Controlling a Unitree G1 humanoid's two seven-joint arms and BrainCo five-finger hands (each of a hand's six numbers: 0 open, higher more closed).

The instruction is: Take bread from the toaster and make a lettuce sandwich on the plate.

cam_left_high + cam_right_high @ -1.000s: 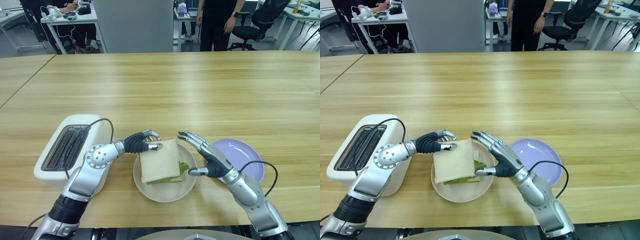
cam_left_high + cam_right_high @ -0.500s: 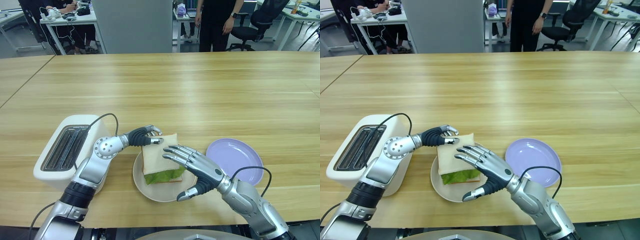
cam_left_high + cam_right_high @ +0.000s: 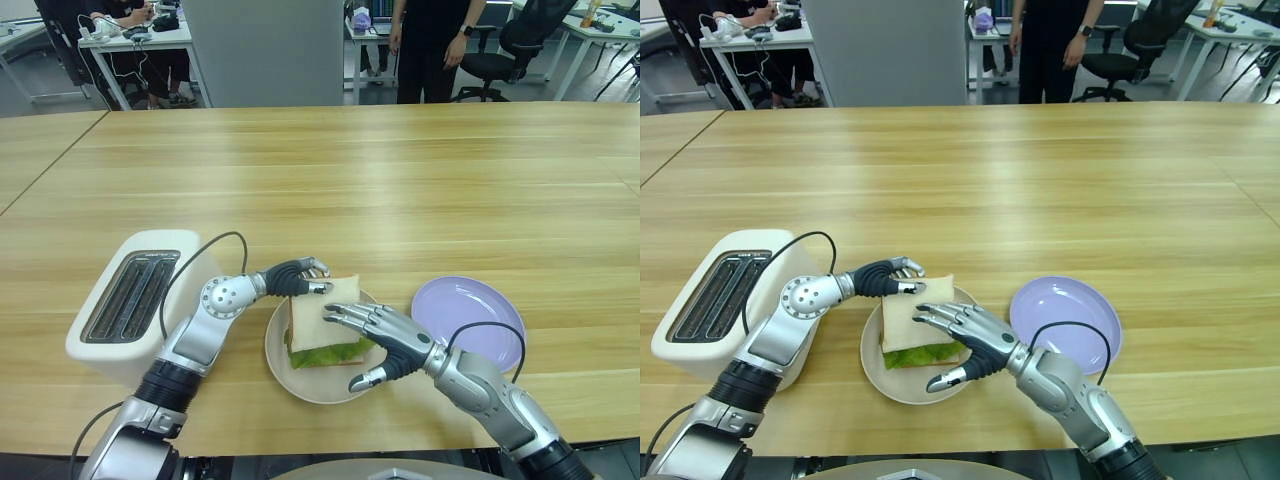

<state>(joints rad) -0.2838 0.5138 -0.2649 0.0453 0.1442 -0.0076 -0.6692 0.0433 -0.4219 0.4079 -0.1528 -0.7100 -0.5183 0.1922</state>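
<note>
**Top slice coming down flat on the lettuce, right hand spreading over it**

The left hand is keeping its fingers curled in a pinch on the far left corner of the top bread slice. A second ago that slice was tilted up above the plate; now it is lying nearly flat on the lettuce, whose green edge is showing along the slice's near side. The sandwich is sitting on the beige plate, just to the right of the white toaster.

The right hand is holding nothing. Its fingers are spread and its palm is facing down. A second ago it was standing beside the plate's right rim with fingers pointing up; since then it has been swinging in to the left and sinking, and its fingertips are now reaching over the right half of the top slice. I cannot tell whether they are pressing on the bread or hovering just above it.

The empty purple plate is staying where it was, just right of the beige plate on the wooden table.
</note>
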